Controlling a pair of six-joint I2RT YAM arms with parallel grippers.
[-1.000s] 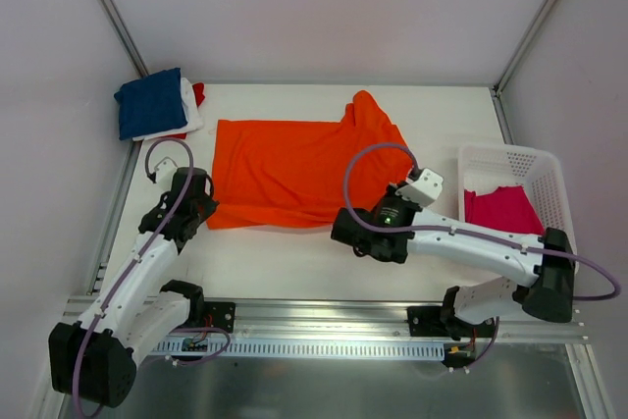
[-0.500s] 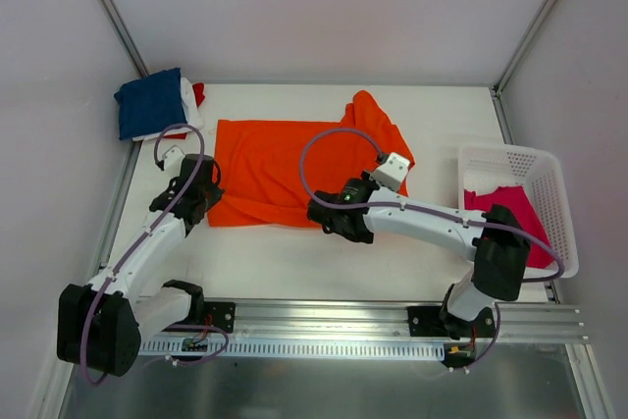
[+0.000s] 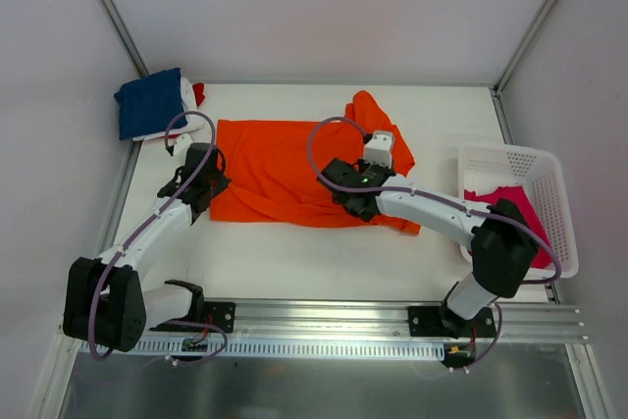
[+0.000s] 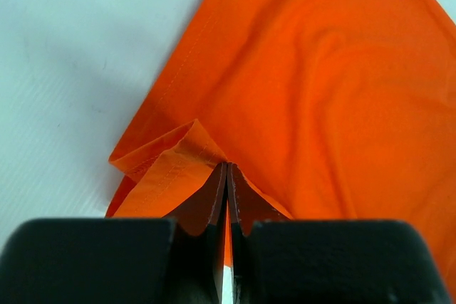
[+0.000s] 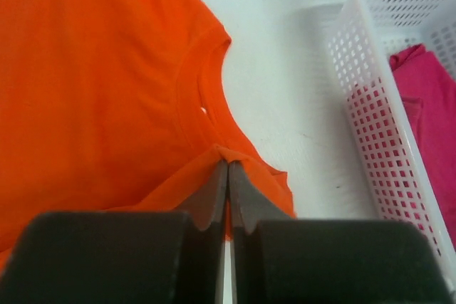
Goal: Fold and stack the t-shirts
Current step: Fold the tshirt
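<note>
Pinching a corner of the hem, the left gripper (image 4: pixel 226 169) held its jaws pressed together on a fold of the orange t-shirt (image 3: pixel 275 169), which lay spread across the middle of the table (image 3: pixel 294 262). The right gripper (image 5: pixel 227 165) likewise nipped cloth beside the collar. The fabric appeared light and limp, so hems and seams seemed the best holds. No label or writing was legible.
</note>
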